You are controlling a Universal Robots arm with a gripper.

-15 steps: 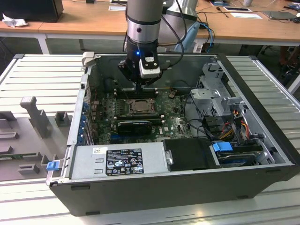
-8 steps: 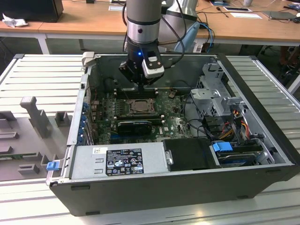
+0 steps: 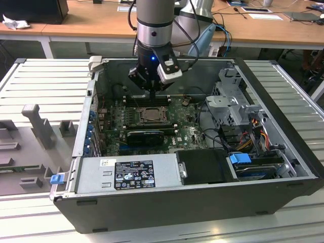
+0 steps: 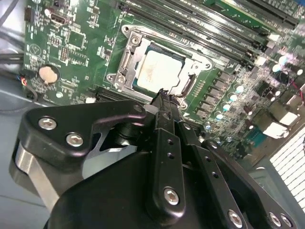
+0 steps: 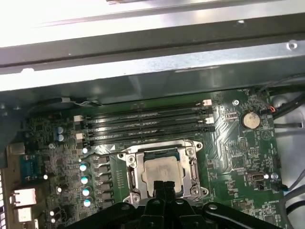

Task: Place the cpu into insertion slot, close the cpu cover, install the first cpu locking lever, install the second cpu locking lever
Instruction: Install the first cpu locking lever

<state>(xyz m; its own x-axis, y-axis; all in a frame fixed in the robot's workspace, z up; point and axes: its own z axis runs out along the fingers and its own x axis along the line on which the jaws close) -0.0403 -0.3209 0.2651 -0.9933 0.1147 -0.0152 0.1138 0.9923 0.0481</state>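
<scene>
1. An open computer case lies on its side on a slatted metal table. Inside it are a green motherboard, a grey power supply along the near wall, and a black box just beside the supply. A metal drive cage with coloured cables is at the exterior view's right.
2. The socket sits in the middle of the motherboard and holds the chip. The chip lies flat and square in it, with its silvery-beige top facing up.
3. The cover plate lies down flat around the chip, which shows through the plate's window in both wrist views.
4. The gripper reaches down into the case at the socket. Its fingers are pressed together with no gap to be seen, and nothing is held between them. The tips hang in the air above the socket.
5. Long black memory slots run on both sides of the socket. A coin battery sits well apart from the socket.
6. The fingers hide the edge of the socket and the part of the cover plate beneath them. The tips do not touch the metal.
7. The locking levers are hard to make out, and it cannot be told whether they are latched.
8. In the exterior view the arm covers the board behind the socket. Grey moulded holders on the table are cut off at that view's left edge.
</scene>
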